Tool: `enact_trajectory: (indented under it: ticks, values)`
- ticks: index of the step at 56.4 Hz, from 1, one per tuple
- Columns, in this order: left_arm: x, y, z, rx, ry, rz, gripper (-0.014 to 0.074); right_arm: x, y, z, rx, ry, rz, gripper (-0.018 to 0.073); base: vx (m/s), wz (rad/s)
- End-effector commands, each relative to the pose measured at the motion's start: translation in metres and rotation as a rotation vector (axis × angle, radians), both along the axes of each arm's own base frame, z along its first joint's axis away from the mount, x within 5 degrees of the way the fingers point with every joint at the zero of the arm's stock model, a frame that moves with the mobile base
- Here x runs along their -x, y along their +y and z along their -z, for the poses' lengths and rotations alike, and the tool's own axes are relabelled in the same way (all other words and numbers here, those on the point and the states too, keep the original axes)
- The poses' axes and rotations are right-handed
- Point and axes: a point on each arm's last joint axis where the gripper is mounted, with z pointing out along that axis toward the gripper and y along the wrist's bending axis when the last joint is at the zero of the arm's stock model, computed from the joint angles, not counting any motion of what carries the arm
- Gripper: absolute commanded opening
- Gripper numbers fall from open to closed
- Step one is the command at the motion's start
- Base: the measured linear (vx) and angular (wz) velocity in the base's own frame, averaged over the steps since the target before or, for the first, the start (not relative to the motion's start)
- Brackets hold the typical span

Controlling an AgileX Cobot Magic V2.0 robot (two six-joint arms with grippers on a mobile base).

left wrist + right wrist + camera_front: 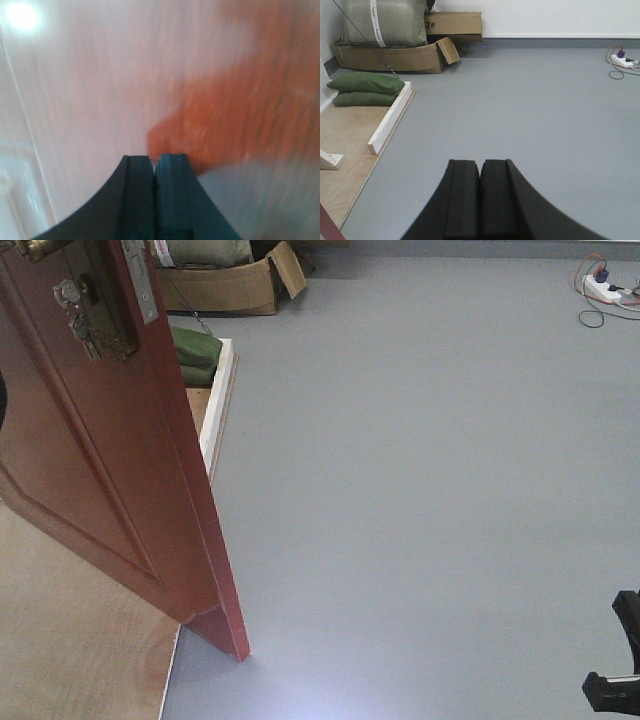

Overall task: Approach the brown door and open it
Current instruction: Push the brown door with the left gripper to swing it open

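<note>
The brown door [110, 470] stands swung open at the left of the front view, its edge toward me, with a brass lock plate [105, 310] and silver keys [72, 300] near the top. A sliver of the brown door [326, 225] shows at the right wrist view's bottom left. My left gripper [154, 159] is shut with nothing in it, very close to the glossy, blurred brown door [235, 110]. My right gripper [480, 163] is shut and empty over the grey floor [530, 100]; a black part of that arm [620, 660] shows at the front view's lower right.
A plywood base [70, 640] with a white wooden rail [217, 405] lies under the door. Green sandbags [365, 89], cardboard boxes [405, 50] and a wrapped bundle [382, 22] stand at the back left. A power strip with cables [605, 288] lies at the far right.
</note>
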Motion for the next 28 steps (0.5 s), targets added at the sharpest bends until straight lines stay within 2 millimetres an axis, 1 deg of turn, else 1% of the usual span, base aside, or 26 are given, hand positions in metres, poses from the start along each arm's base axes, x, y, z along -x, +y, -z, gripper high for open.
enact_trajectory:
  ticks: [1,28]
  values:
    - [0.0121,0.0016,-0.0256,0.028,-0.136,-0.008,-0.0006,-0.0016,-0.0005,-0.0054,0.007,-0.077,0.005,0.0,0.0,0.0]
    - [0.0115,0.0013,-0.024,0.025,-0.122,-0.006,-0.0006,-0.0016,-0.0005,-0.0054,0.007,-0.077,0.005,0.0,0.0,0.0]
